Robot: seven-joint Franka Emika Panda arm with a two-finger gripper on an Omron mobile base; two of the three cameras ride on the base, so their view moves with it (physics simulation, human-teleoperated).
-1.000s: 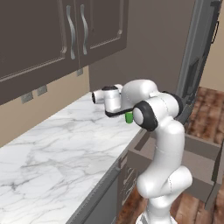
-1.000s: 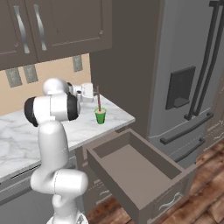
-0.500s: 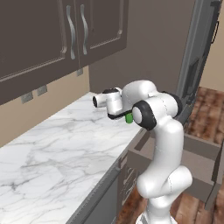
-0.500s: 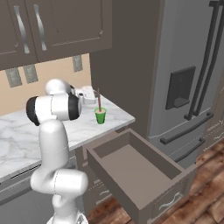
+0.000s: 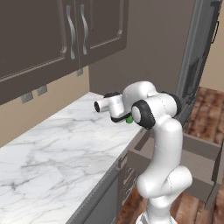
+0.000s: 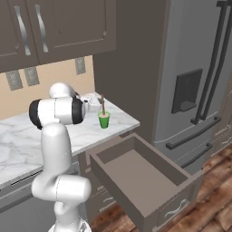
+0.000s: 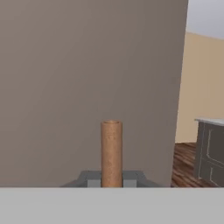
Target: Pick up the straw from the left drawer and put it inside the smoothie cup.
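The green smoothie cup [image 6: 103,120] stands on the marble counter [image 6: 27,136] near its right end; a sliver of the cup [image 5: 129,119] peeks out behind my arm in the left base view. The orange-tan straw [image 6: 103,104] stands upright with its lower end in the cup. My gripper [image 6: 98,106] reaches in level from the left and is shut on the straw above the rim. In the hand view the straw [image 7: 112,148] rises between the two finger tips [image 7: 89,178], which press against its sides. The drawer [image 6: 140,174] is pulled out, its floor bare.
A tall grey fridge [image 6: 199,81] stands right of the counter, its side wall close behind the cup. Dark upper cabinets [image 5: 65,39] hang over the counter. The open drawer [image 5: 199,151] juts out over the wood floor beside my base.
My hand has sunk a little and the straw has gone slightly lower into the cup. Cup and drawer have stayed put.
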